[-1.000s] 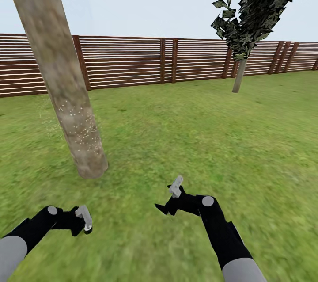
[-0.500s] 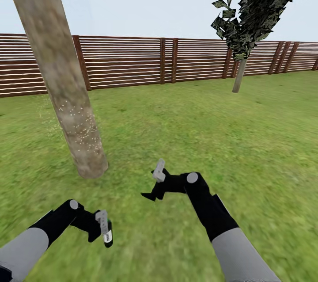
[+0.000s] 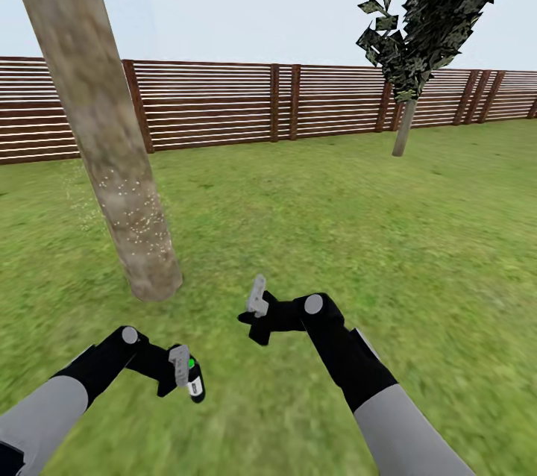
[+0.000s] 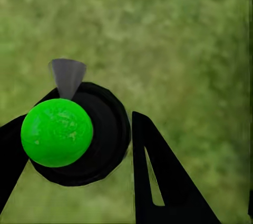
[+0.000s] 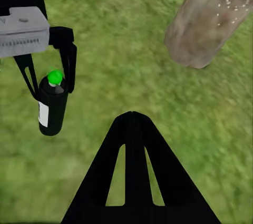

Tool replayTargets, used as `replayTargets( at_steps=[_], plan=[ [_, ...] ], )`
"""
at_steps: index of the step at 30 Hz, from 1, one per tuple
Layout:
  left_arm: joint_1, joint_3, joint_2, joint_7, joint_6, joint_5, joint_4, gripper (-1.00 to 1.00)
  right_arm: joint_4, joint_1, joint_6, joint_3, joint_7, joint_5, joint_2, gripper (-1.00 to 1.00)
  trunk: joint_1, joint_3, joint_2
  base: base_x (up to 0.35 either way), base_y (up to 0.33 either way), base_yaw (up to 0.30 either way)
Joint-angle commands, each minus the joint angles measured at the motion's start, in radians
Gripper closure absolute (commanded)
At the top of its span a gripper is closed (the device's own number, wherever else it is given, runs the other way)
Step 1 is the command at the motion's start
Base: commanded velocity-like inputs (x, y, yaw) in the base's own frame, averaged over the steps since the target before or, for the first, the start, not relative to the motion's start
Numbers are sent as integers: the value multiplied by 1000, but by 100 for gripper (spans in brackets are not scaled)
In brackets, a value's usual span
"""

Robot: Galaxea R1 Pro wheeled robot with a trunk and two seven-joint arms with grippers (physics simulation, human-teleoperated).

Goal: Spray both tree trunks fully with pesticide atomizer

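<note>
Since the earlier frame: left gripper [image 3: 186, 374] swung inward, low over the lawn [image 3: 373, 222]; right gripper [image 3: 257, 304] moved inward, fingers' state unclear. Pesticide atomizer [image 3: 195, 382] clamped in the left fingers, hanging down. Tree trunk [image 3: 112, 163] partly speckled. Risk: nozzle aimed off-trunk wastes spray; bottle may slip.

Head camera sits high on my rig, facing forward and down over green grass lawn [image 3: 313, 222] toward the brown slatted wooden fence [image 3: 216, 103].

Left wrist camera looks straight down along its black fingers [image 4: 163, 182], very near: the small dark spray bottle with green cap [image 4: 57, 132] between them crowds my frame.

Right wrist camera looks across low over the grass, a little farther off. It shares that bottle [image 5: 51, 105], the left gripper [image 5: 50, 74] and the thick grey-brown speckled trunk [image 5: 211, 18] with my head view [image 3: 119, 185].
</note>
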Motion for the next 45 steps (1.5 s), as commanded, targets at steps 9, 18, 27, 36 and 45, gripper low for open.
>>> replayTargets(
  at_steps=[9,18,27,36,45],
  plan=[
    [-6,-3,-35,-29,-8,0,-68,100,10,0,4,2,4,4,-1,100,0,-1,0,0,0,0],
    [-51,-3,-84,-78,1,-9,-69,100,62,0,4,3,3,4,-1,100,0,-1,0,0,0,0],
    [-65,-3,-113,-79,1,-8,-69,100,92,0,2,5,2,4,-1,100,0,-1,0,0,0,0],
    [-68,-1,-139,-79,-5,-1,-70,100,93,0,2,5,2,4,-1,100,0,-1,0,0,0,0],
    [-79,6,-140,-82,-9,7,-69,100,105,0,2,4,2,6,-1,100,0,-1,0,0,0,0]
  ],
)
